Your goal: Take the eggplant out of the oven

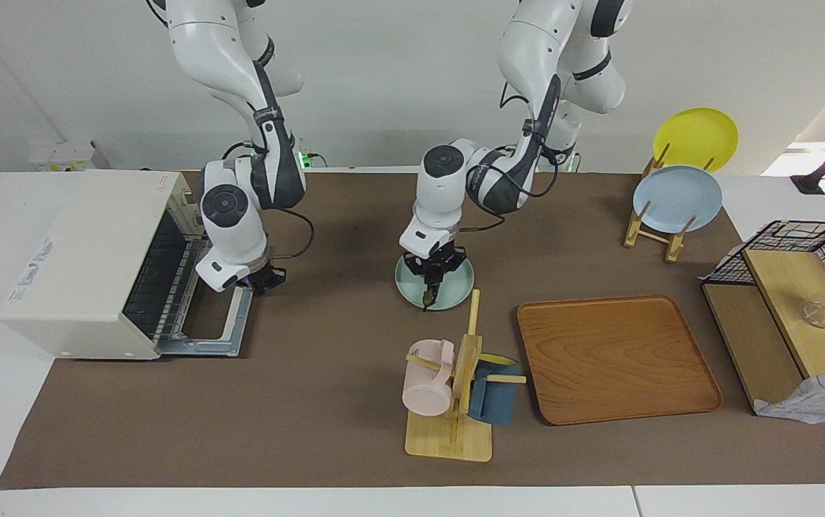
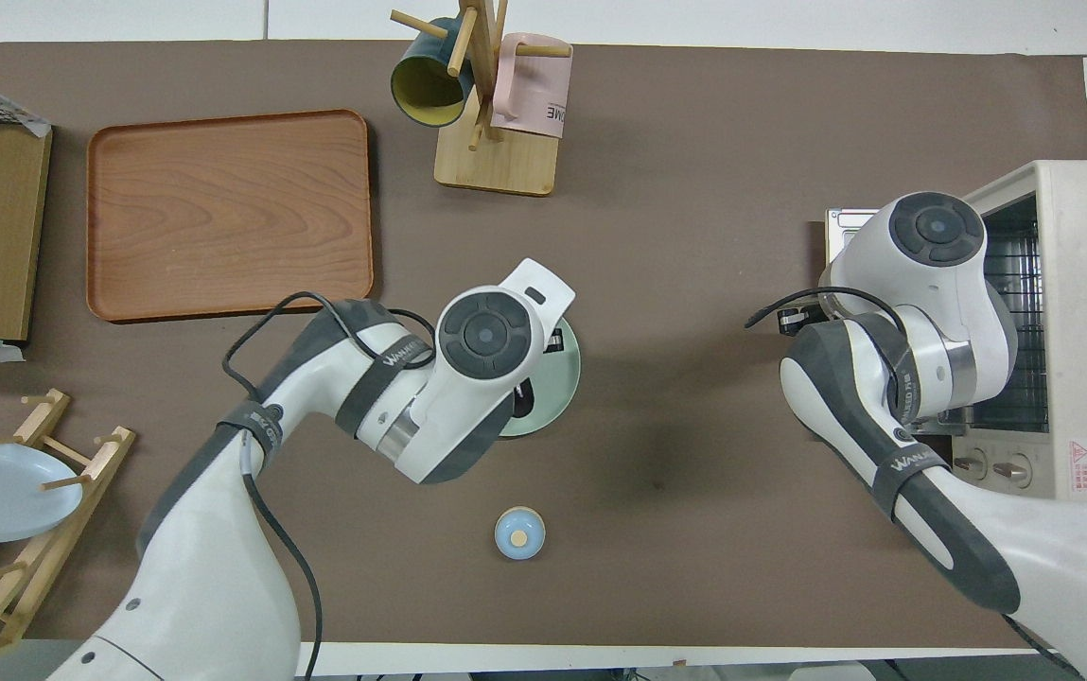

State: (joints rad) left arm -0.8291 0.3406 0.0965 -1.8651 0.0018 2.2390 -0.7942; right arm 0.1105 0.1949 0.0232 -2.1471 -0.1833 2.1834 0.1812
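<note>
Eggplant [image 1: 429, 290] lay on the green plate [image 1: 459, 286] mid-table, out of the oven [image 1: 89, 262], long axis running toward and away from the robots. Left gripper [image 1: 434, 268] sat directly over it, jaws seemingly closed on it. Right gripper [image 1: 263, 280] hovered at the open oven door [image 1: 229, 324], jaw state unreadable.

1. Oven [image 1: 89, 262] at the right arm's end of the table, door [image 1: 215, 301] folded down flat.
2. Plate [image 1: 448, 291] mid-table; eggplant [image 1: 429, 291] on it.
3. Mug rack [image 1: 455, 402] farther from the robots than the plate.
4. Tray [image 1: 617, 359] beside the rack, toward the left arm's end.
</note>
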